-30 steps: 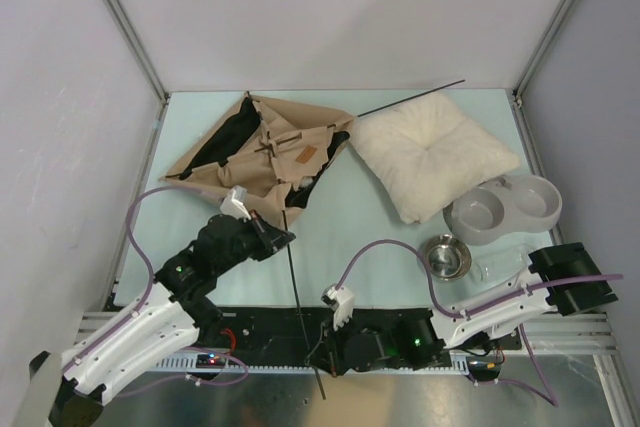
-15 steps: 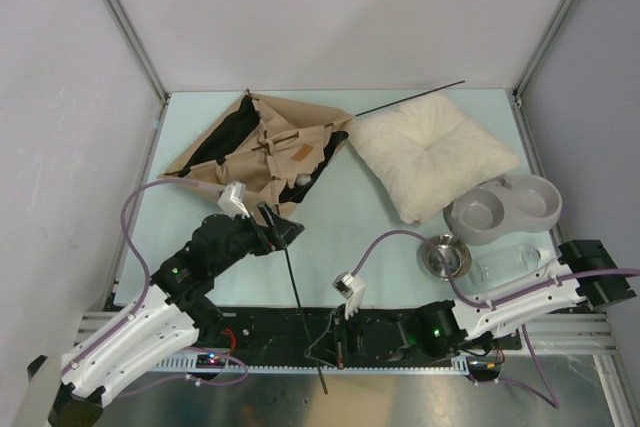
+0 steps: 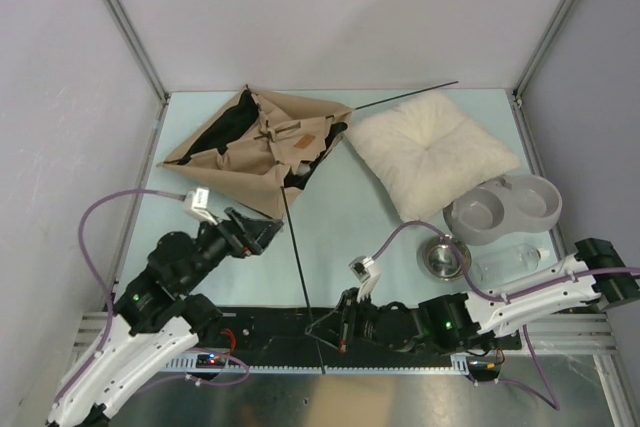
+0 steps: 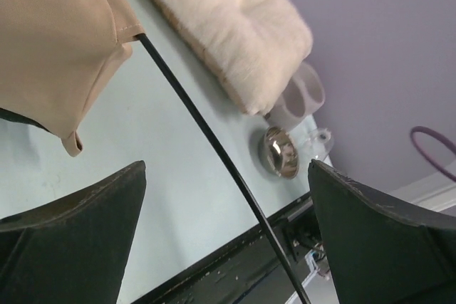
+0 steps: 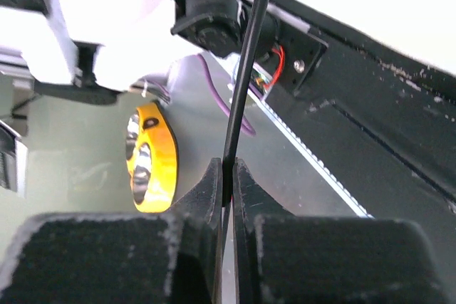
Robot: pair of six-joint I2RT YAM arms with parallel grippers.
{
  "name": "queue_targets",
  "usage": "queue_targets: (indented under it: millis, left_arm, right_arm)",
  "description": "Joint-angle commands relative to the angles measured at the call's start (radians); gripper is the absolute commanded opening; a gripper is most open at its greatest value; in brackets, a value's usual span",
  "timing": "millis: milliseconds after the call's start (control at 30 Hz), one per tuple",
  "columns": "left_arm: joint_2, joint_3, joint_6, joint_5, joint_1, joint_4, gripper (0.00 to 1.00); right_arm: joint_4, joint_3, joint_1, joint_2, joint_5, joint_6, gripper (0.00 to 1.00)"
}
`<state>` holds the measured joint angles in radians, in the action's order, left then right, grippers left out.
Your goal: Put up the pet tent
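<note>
So, the pale green tabletop [image 3: 340, 217] carries everything. The tent [image 3: 250, 152] is the biggest item: tan canvas, collapsed in a crumpled heap at the back-left corner, with dark lining showing through its folds and a small brown label [image 3: 300, 154] on top. Just right of it, nearly touching its corner, lies the cream pillow [image 3: 432, 152], flat and turned approx. diamond-wise. Near the right edge sits a grey double bowl [image 3: 503, 209]; a clear bottle [image 3: 505, 267] lies on its side just in front of it, and a steel bowl [image 3: 445, 257] stands beside the bottle, on its left.

Two thin black poles come out of the tent. One [image 3: 405, 95] runs from its right corner toward the back, passing behind the pillow. The other pole [image 3: 293, 242] leaves the tent's near edge and runs straight toward the arm bases, crossing the black base rail at the front.

Left tool [image 3: 265, 230] is near the tent's front edge, just left of that pole. In the left wrist view its fingers [image 4: 85, 204] are spread wide – released – and the pole [image 4: 206, 129] passes between them w/o touching either; the tan canvas [image 4: 50, 40] fills the upper left there.

Right tool [image 3: 322, 325] is high over the base rail, at the pole's near end. The right wrist view shows its fingers [image 5: 210, 183] clenched tight on the pole [image 5: 249, 55] – the rod rises straight up out of the pinch.
</note>
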<state>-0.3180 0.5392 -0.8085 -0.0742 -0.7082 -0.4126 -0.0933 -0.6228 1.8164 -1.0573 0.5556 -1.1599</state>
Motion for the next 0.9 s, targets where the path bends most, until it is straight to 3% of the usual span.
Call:
queue_targets:
  millis: [0, 133, 333, 433, 667, 867]
  left_arm:
    - [0.084, 0.043, 0.06, -0.092, -0.004, -0.069, 0.97]
    - [0.103, -0.023, 0.056, -0.134, -0.005, -0.077, 0.89]
    - [-0.002, -0.098, 0.046, -0.185, -0.021, -0.051, 0.82]
    - [-0.055, -0.151, 0.065, -0.235, -0.073, 0.062, 0.82]
    - [-0.16, -0.238, 0.242, -0.498, -0.227, 0.361, 0.9]
    - [-0.203, -0.307, 0.397, -0.585, -0.246, 0.605, 0.91]
  right_arm:
    - [-0.076, -0.005, -0.021, 0.08, 0.167, 0.042, 0.0]
    - [-0.12, -0.011, -0.055, 0.134, 0.192, 0.097, 0.0]
    - [-0.133, -0.063, -0.138, 0.159, 0.144, 0.14, 0.0]
    - [-0.141, -0.086, -0.156, 0.147, 0.131, 0.133, 0.0]
    - [-0.155, -0.124, -0.168, 0.106, 0.126, 0.091, 0.0]
    - [-0.145, -0.135, -0.17, 0.109, 0.131, 0.06, 0.0]
